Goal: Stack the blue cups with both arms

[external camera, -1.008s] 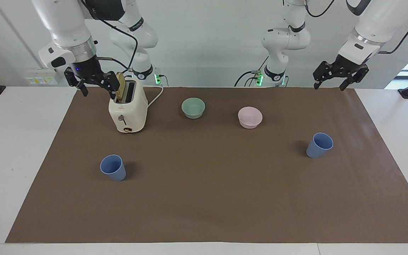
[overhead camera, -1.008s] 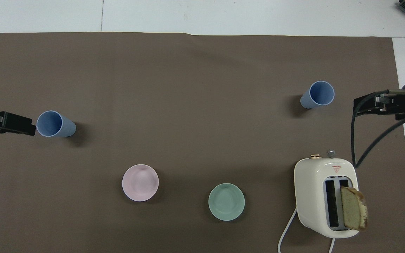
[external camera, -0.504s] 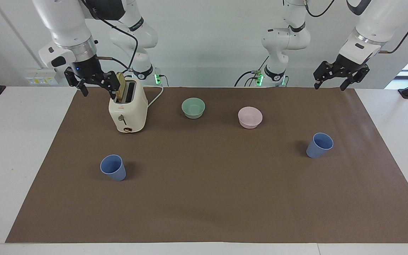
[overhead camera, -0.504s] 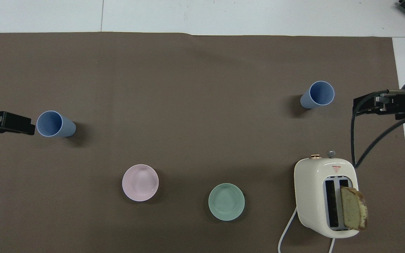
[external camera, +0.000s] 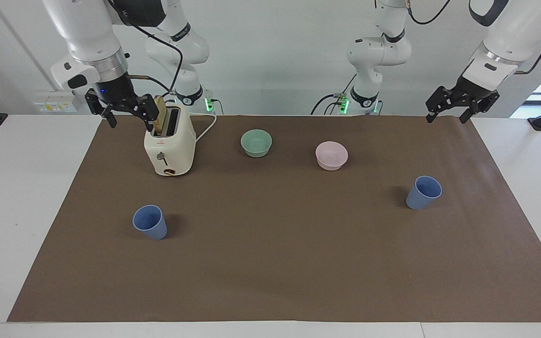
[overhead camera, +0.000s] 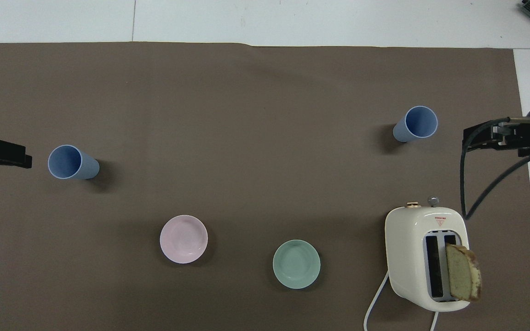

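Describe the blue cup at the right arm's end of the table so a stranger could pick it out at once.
Find the cream toaster on the brown mat. Farther from the robots than the toaster stands a blue cup, upright and alone. The other blue cup stands at the left arm's end, beyond the two bowls.

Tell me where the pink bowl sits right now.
The pink bowl stands on the brown mat beside the green bowl, toward the left arm's end of the table and nearer to the robots than either blue cup.

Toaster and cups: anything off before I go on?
The slice of bread stands upright in the toaster's slot, with its top sticking out. Both blue cups stand upright, unstacked. Nothing looks spilled or broken.
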`<state>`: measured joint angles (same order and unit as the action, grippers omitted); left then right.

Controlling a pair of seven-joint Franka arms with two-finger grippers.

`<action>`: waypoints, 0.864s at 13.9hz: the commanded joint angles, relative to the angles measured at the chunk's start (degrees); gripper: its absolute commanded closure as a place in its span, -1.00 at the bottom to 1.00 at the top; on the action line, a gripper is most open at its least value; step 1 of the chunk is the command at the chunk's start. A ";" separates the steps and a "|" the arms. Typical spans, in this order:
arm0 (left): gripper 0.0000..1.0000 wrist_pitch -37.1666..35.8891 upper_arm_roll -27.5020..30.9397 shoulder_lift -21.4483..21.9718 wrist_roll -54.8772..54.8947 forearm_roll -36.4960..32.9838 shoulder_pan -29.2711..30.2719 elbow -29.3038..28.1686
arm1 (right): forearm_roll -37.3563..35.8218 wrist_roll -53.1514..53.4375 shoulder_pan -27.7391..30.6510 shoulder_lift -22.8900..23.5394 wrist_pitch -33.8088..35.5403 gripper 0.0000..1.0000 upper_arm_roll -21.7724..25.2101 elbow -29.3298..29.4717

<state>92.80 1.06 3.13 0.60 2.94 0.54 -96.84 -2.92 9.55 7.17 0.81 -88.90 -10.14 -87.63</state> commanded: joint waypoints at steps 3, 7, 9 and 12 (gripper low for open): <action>-1.00 9.05 -0.54 -3.56 -0.51 -0.92 4.72 -4.32 | 0.11 0.55 0.65 0.33 -0.22 -1.00 -0.50 0.53; -1.00 11.60 -0.54 -6.91 0.18 -0.83 6.14 -5.45 | 0.11 0.55 0.65 0.33 -0.22 -1.00 -0.50 0.53; -1.00 12.83 -0.54 -7.08 0.01 -0.83 5.88 -5.46 | 0.11 0.55 0.65 0.33 -0.22 -1.00 -0.50 0.53; -1.00 16.61 -0.54 -8.65 -0.78 -0.66 5.87 -5.99 | 0.11 0.56 0.65 0.33 -0.22 -1.00 -0.50 0.53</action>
<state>106.62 0.71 -4.97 0.54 2.94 5.99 -101.36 -2.92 9.55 7.17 0.81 -88.90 -10.12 -87.63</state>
